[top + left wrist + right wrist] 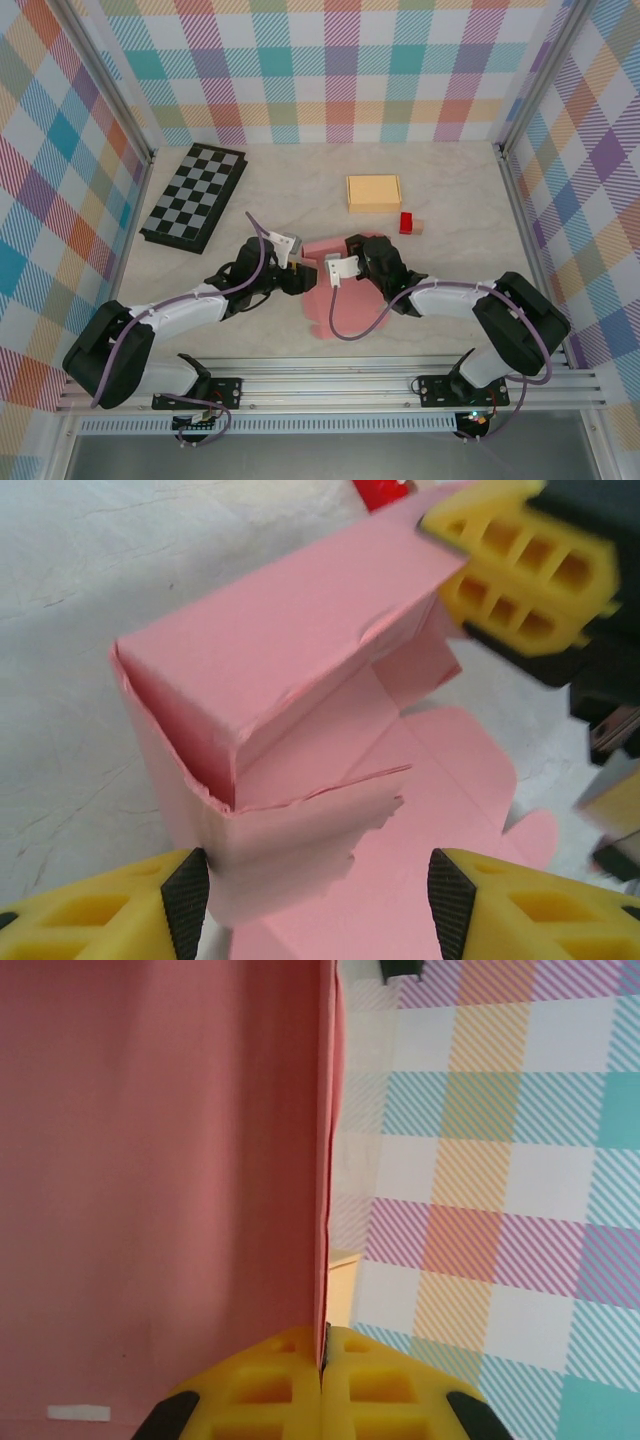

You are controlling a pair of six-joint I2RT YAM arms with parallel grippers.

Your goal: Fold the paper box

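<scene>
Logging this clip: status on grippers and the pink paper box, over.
Left gripper open, astride pink paper box. Right gripper shut on its panel edge. Box half-formed, flap ragged. Red block behind, apart.

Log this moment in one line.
task: fold paper box | state: partly folded | left gripper: open, around near flap | right gripper: shut on box panel edge

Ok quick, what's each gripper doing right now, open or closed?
Left gripper: open, straddling the pink paper box.
Right gripper: closed, pinching a panel of that box.
</scene>
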